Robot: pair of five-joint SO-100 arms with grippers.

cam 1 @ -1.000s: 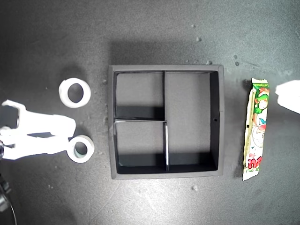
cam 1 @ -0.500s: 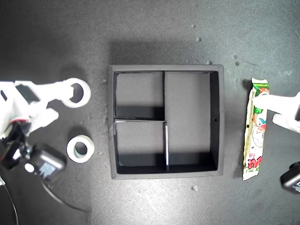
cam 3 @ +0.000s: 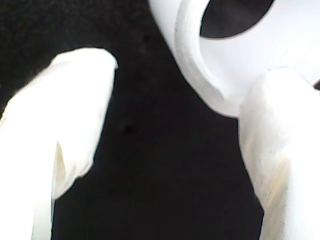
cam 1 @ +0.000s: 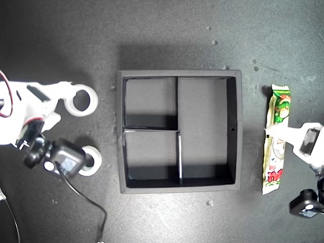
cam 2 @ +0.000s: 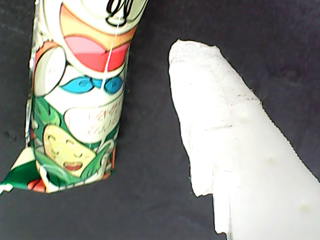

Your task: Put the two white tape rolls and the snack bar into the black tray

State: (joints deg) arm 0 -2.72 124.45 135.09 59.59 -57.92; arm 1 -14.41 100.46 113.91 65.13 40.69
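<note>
- Both end effectors sit low over the dark surface (cam 1: 167,30), one at each side of the exterior view.
- My first gripper (cam 1: 276,132) reaches in from the exterior view's right; one white fingertip (cam 2: 210,100) lies beside the snack bar (cam 1: 277,139) in the first wrist view, apart from the wrapper. Only that one finger shows, so I cannot tell whether this end effector is spread or pressed together.
- The snack bar lies lengthwise on the surface, just beside the black tray's (cam 1: 120,131) wall on the exterior view's right, outside the tray.
- My second gripper (cam 1: 68,98) comes in from the exterior view's left, its fingers spread wide. One fingertip (cam 3: 280,110) touches the rim of the upper white tape roll (cam 1: 83,100); the other fingertip stands well clear of it.
- The lower white tape roll (cam 1: 91,161) rests on the surface near the tray's lower corner on the exterior view's left, partly hidden by the arm's black camera (cam 1: 63,161).
- All three tray compartments hold nothing.
</note>
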